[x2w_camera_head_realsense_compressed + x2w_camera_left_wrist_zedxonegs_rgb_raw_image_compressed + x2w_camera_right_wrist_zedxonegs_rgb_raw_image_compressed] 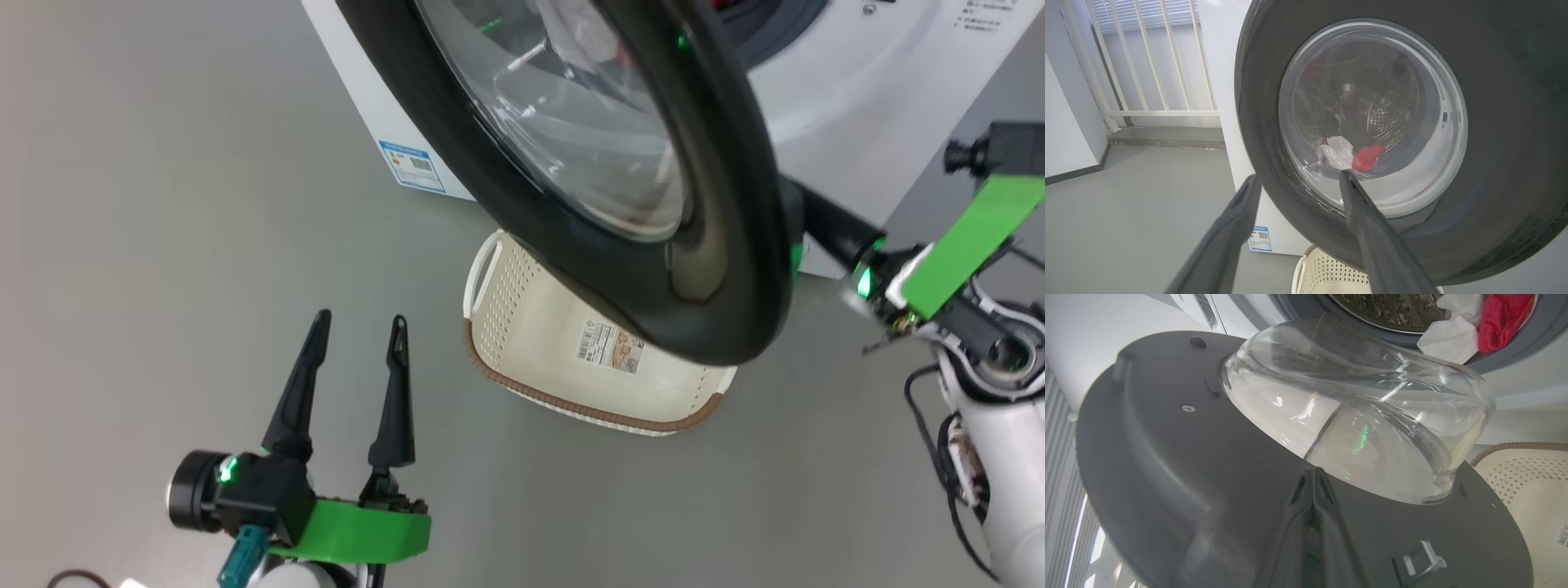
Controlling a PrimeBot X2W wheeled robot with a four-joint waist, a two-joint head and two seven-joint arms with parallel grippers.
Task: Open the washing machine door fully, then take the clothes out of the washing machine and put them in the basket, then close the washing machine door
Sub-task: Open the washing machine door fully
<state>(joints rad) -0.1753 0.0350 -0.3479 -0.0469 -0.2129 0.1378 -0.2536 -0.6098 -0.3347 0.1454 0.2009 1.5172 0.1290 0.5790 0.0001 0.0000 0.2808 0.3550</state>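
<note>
**Right fingers [1312,475] shut against the inner face of the door [1167,465]**

Left fingers [397,351] are spread wide and empty, held apart from the door's glossy outer rim. The right pair is closed on nothing. The door stands part-open from the washing machine [857,106], overhanging the basket [547,343] on the floor [163,204]. It is judged stiff, hinged and fairly heavy, with a slick rim and a breakable glass bowl [1372,416]. It is best pushed on the flat grey inner face near the free edge, since full opening appears unfinished. The clothes [1478,322], red and white, are bunched on the grey ring [1515,351]. Being soft and light, they are best pinched at a raised fold. The latch [1423,559] and the clothes are shown directly by the right wrist view. In the left wrist view the clothes are seen through the glass. The basket's place under the door is given by the head view.
</note>
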